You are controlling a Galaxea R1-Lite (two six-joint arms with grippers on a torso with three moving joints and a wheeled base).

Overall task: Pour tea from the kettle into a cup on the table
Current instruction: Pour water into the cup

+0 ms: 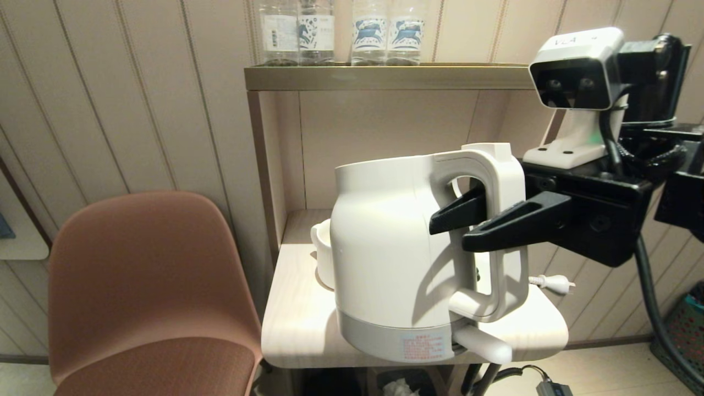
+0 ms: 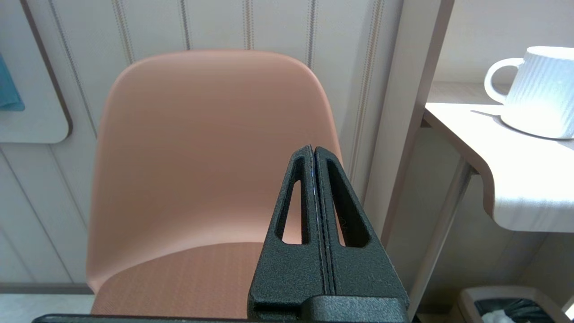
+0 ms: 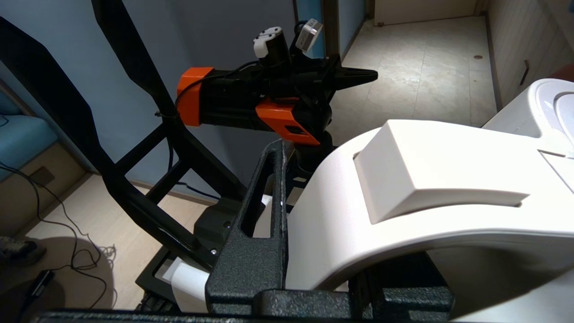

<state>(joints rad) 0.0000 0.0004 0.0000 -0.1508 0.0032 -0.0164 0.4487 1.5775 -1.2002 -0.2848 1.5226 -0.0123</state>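
My right gripper (image 1: 448, 234) is shut on the loop handle of the white kettle (image 1: 385, 253); one finger passes through the loop and the other lies outside it. The kettle hangs nearly upright above the front of the wood-grain table (image 1: 297, 324), its pinkish label facing me. In the right wrist view the handle (image 3: 403, 202) fills the space beside my finger (image 3: 264, 215). The ribbed white cup (image 1: 322, 250) stands on the table behind the kettle's left side, mostly hidden. It shows partly in the left wrist view (image 2: 538, 92). My left gripper (image 2: 312, 150) is shut and empty, low beside the table.
A brown chair (image 1: 148, 286) stands left of the table. Water bottles (image 1: 341, 33) line the shelf above. A white plug (image 1: 553, 283) lies at the table's right edge. A bin (image 2: 506, 307) sits under the table and a green basket (image 1: 687, 324) is at the far right.
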